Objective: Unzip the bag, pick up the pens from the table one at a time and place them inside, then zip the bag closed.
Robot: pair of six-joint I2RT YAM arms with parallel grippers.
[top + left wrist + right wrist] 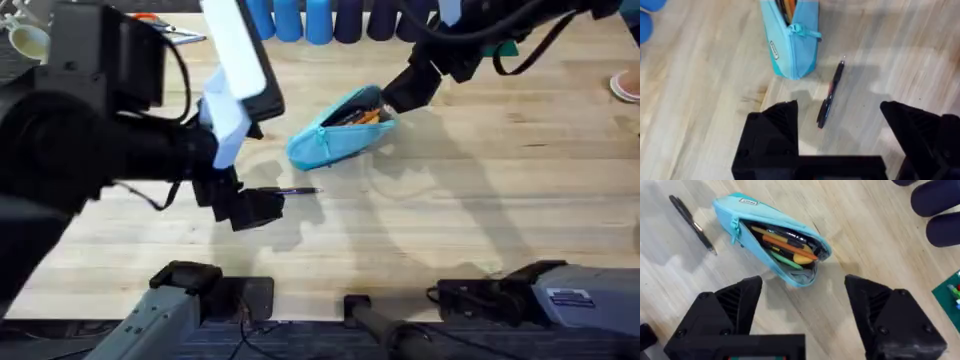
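Nearest to us in the overhead view, the left arm rises large and dark at about 9 o'clock, and its tool (262,203) hangs low over the table (470,200) near the centre. In the left wrist view we see its two black fingers (780,127) spread wide apart, holding nothing, with the dark pen (830,94) lying flat on the wood between and a little beyond them. In the overhead view that pen (295,191) lies just at 3 o'clock of the left tool, apart from the bag.

The light blue bag (340,128) lies on the table at about 1 o'clock from the pen, near it but not touching. Its zipper is open along the top, and we can see orange, green and dark pens (787,245) inside. The small teal pull (805,31) sits at the end of the bag that points toward the dark pen.

The right arm reaches in from about 2 o'clock, and its tool (395,98) hovers at the far end of the bag. The right wrist view shows its fingers (875,307) wide open and empty, the open bag (765,230) just beyond them. A row of blue cups (300,20) stands along the far edge at 12 o'clock.
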